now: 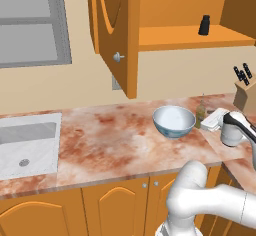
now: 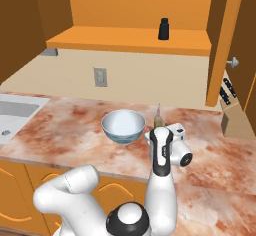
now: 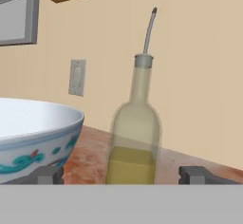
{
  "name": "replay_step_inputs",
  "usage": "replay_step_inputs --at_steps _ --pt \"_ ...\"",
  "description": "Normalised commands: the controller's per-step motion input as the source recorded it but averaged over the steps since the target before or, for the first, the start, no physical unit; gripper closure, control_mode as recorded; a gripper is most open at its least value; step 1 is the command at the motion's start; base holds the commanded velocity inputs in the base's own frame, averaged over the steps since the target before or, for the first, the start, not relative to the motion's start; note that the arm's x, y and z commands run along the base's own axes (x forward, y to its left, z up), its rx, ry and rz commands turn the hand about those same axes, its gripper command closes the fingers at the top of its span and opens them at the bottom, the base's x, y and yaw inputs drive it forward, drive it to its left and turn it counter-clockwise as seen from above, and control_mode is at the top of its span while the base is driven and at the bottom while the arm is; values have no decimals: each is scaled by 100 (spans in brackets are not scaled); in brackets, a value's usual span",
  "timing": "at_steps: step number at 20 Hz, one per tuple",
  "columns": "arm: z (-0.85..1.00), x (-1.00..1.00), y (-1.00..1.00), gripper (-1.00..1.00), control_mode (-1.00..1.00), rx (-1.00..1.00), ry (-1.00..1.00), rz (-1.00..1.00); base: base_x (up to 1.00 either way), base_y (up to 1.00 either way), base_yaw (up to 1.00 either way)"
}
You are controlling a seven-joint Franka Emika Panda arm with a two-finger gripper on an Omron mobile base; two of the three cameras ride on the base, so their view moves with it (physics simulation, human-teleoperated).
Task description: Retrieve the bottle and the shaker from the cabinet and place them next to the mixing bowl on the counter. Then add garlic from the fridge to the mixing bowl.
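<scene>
The bottle (image 3: 135, 137), clear glass with yellow oil and a thin spout, stands upright on the counter (image 1: 110, 140) just right of the mixing bowl (image 3: 33, 133). My gripper (image 3: 123, 174) is open, one fingertip on each side of the bottle with a gap on both sides. In the left base view the bottle (image 1: 201, 111) sits between the white-and-blue bowl (image 1: 173, 121) and my hand (image 1: 215, 120). The dark shaker (image 1: 204, 25) stands on the open cabinet shelf, also seen as the shaker (image 2: 163, 29) above the bowl (image 2: 123, 125).
An open cabinet door (image 1: 117, 35) hangs over the counter's middle. A knife block (image 1: 245, 92) stands at the far right against the wall. The sink (image 1: 27, 145) lies at the left. A wall outlet (image 3: 77, 77) is behind the bowl.
</scene>
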Motion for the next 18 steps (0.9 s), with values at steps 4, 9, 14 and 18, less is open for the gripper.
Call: replay_step_inputs --at_steps 4,9,14,18 --pt "0 0 0 -100 -100 0 0 0 0 0 0" --pt "24 -13 0 -100 -100 0 1 -4 0 0 0" --pt "73 -19 0 -100 -100 0 9 -11 0 0 0" --pt "88 -30 0 -100 -100 0 16 -16 0 0 0"
